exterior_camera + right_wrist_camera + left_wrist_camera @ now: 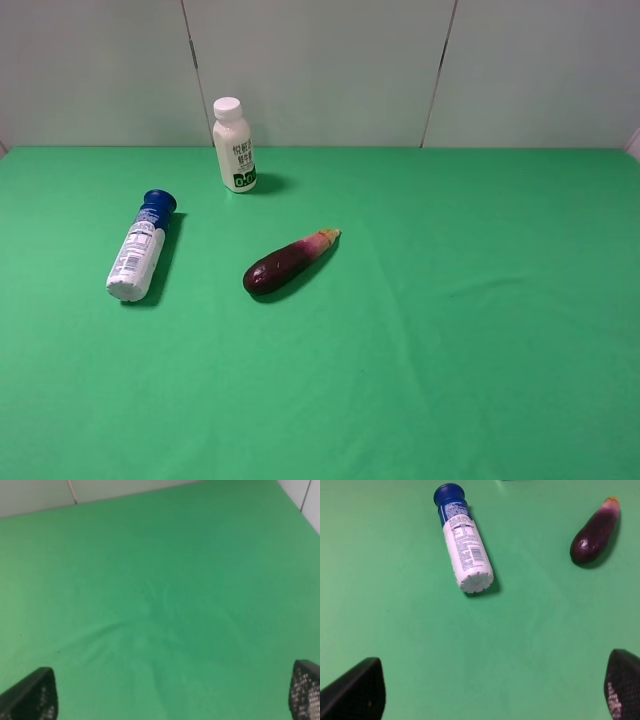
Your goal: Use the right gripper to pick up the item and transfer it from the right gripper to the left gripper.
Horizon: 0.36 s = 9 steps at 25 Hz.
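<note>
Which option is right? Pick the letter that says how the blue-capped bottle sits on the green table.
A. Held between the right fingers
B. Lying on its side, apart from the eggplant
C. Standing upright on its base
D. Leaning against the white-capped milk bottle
B: the blue-capped bottle lies flat on the green table, with bare cloth between it and the eggplant.

Blue-cap bottle (138,250) lying on side, left of cloth, cap twd wall.
</note>
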### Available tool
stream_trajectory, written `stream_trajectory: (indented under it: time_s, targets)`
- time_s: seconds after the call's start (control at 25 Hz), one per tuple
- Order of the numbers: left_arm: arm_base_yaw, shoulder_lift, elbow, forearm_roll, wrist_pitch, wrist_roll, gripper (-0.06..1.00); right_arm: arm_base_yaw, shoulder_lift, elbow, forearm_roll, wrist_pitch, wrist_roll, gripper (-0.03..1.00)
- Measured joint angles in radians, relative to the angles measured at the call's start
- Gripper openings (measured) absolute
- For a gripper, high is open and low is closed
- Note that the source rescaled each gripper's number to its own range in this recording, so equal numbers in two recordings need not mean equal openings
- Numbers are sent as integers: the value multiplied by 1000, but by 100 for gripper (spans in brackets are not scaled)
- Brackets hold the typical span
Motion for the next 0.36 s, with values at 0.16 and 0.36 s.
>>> stream_trajectory:
  time_s: [0.16, 0.36]
  targets:
    - [38, 0, 0, 0, 0, 2, 90, 0, 0, 0, 0, 0, 0, 100]
    - [50, 0, 0, 0, 0, 5, 90, 0, 0, 0, 0, 0, 0, 100]
